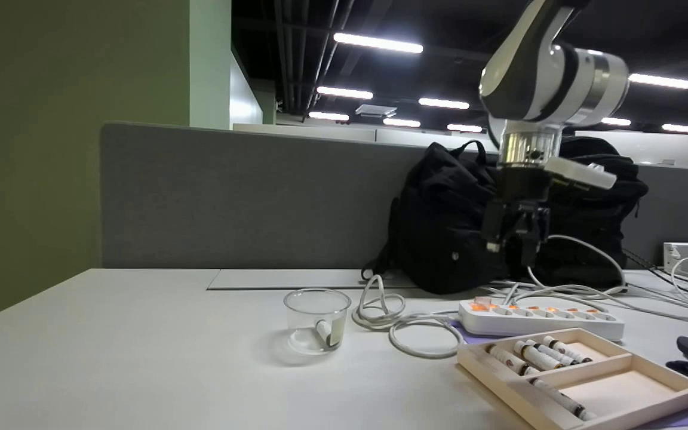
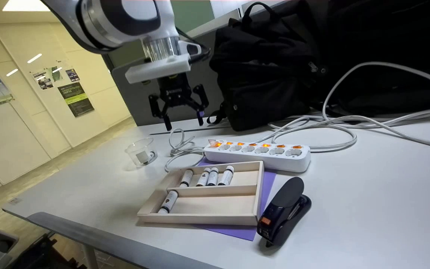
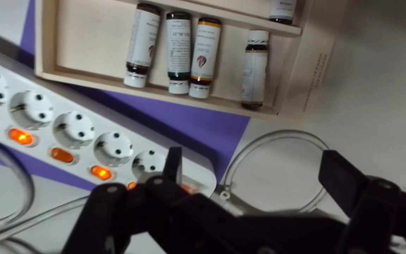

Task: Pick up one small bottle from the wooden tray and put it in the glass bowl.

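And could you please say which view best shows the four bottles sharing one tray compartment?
The wrist view, because it looks down on all four small bottles, whole and large, with labels and white caps showing. Both exterior views show them smaller and at a slant.

A white power strip (image 2: 274,158) had some orange switches (image 3: 21,137) lit. A purple sheet (image 3: 217,130) showed beneath it, and coiled white cable (image 1: 377,324) lay just beside one end. In both exterior views, black bags (image 1: 445,227) and a grey partition (image 1: 260,197) stood behind the strip and a black stapler (image 2: 284,211) in front.
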You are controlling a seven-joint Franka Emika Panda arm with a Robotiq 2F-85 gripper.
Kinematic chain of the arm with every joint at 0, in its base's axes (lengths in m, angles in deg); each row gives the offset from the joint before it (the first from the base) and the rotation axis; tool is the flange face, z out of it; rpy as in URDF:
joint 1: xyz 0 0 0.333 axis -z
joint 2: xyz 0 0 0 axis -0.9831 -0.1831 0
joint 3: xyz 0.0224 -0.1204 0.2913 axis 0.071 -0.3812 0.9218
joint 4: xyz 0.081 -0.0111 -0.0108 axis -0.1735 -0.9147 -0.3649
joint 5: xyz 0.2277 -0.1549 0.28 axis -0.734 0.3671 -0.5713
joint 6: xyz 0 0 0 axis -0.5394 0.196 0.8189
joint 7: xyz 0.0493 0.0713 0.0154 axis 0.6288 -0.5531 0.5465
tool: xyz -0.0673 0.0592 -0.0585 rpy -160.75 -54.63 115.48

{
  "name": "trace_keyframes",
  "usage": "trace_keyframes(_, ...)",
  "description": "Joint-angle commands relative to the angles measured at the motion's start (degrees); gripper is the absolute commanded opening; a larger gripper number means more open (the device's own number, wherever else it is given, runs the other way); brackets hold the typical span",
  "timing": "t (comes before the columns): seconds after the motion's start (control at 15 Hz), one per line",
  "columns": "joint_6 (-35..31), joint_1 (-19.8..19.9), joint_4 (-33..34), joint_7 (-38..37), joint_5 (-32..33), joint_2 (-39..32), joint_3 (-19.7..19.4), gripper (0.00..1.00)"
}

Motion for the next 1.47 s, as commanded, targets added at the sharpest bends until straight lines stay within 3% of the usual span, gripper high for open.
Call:
trace_keyframes(0.0, 3.1, 2.5, 7.6, -0.8, 1.1, -10.8, 2.8, 1.0)
trace_keyframes(0.07, 3.6, 3.1, 8.7, -1.1, 1.6, -12.9, 3.3, 1.0)
trace_keyframes(0.13, 4.5, 3.6, 9.7, -1.3, 1.9, -14.5, 3.7, 0.75)
trace_keyframes(0.27, 7.0, 4.6, 11.3, -1.1, 2.0, -16.8, 4.6, 0.68)
trace_keyframes(0.8, 15.1, 6.7, 13.7, -0.6, 1.7, -18.9, 6.5, 0.1)
trace_keyframes(0.93, 15.4, 6.6, 13.6, -0.6, 1.8, -19.4, 6.6, 0.0)
trace_keyframes(1.0, 15.5, 6.7, 13.6, -0.5, 1.8, -19.7, 6.7, 0.0)
trace_keyframes(1.07, 15.5, 6.5, 13.7, -0.6, 2.0, -20.2, 6.7, 0.26)
trace_keyframes(1.2, 15.7, 6.3, 13.8, -0.8, 2.3, -21.2, 6.9, 0.29)
trace_keyframes(1.4, 16.2, 6.2, 14.3, -1.1, 2.7, -22.1, 7.0, 0.47)
